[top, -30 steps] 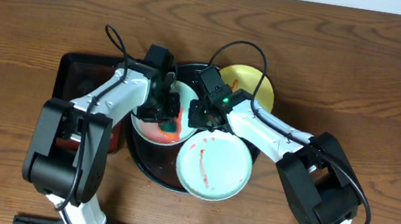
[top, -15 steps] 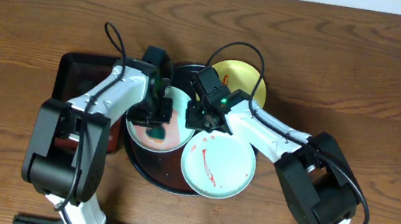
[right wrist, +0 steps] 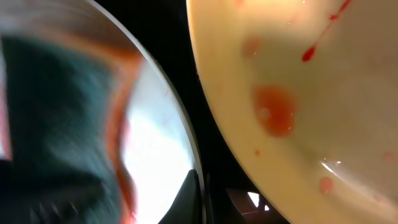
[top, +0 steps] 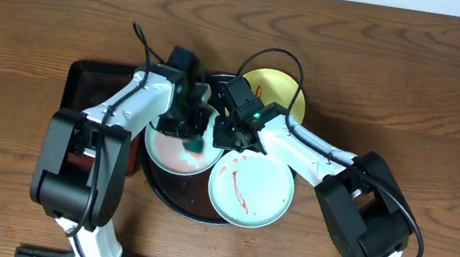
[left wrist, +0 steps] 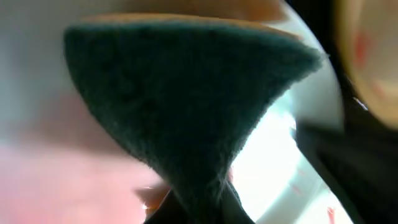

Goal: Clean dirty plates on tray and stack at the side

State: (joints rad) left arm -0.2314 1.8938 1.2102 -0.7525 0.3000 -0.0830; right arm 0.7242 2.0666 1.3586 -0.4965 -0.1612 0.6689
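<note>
A pale mint-blue plate [top: 168, 154] smeared pink lies on the left of the round black tray [top: 185, 207]. My left gripper [top: 192, 130] is shut on a dark green sponge [top: 194, 144] and presses it on that plate. In the left wrist view the sponge [left wrist: 186, 93] fills the middle of the frame. My right gripper [top: 224, 135] is shut on the same plate's right rim, which shows in the right wrist view [right wrist: 155, 143]. A second mint-blue plate [top: 250, 190] with red streaks lies front right. The pale yellow plate [top: 281, 95], spotted with red, lies behind; it also shows in the right wrist view [right wrist: 298, 93].
A smaller rectangular black tray [top: 89, 91] lies to the left, under my left arm. Brown wooden table [top: 433, 94] surrounds the trays. Black cables loop above both wrists.
The sponge in my left gripper has rubbed back and forth on the mint-blue plate. The plate has shifted a little. The right gripper keeps its hold on the rim.
</note>
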